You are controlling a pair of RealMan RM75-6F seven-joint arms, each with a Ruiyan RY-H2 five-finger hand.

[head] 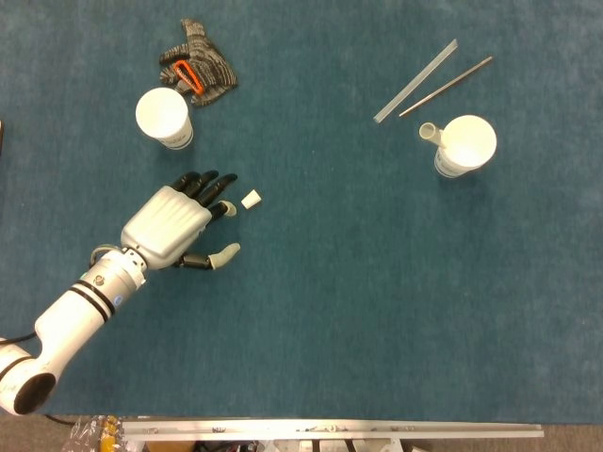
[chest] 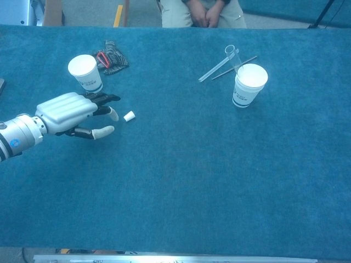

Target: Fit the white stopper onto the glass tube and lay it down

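Observation:
The small white stopper [head: 251,200] lies loose on the blue cloth, just right of my left hand's fingertips and apart from them; the chest view shows this stopper [chest: 129,116] the same way. My left hand [head: 174,226] is palm down at the cloth with fingers spread and holds nothing, as the chest view of that hand [chest: 68,112] confirms. The glass tube [head: 430,132] stands leaning in the right paper cup [head: 465,145], mouth up. In the chest view the tube [chest: 232,55] rises out of that cup [chest: 246,85]. My right hand is in neither view.
A second paper cup [head: 165,117] stands just beyond my left hand, with a knitted glove and orange clip [head: 196,68] behind it. A clear flat strip [head: 415,81] and a thin rod [head: 446,87] lie at the far right. A seated person [chest: 200,12] is across the table.

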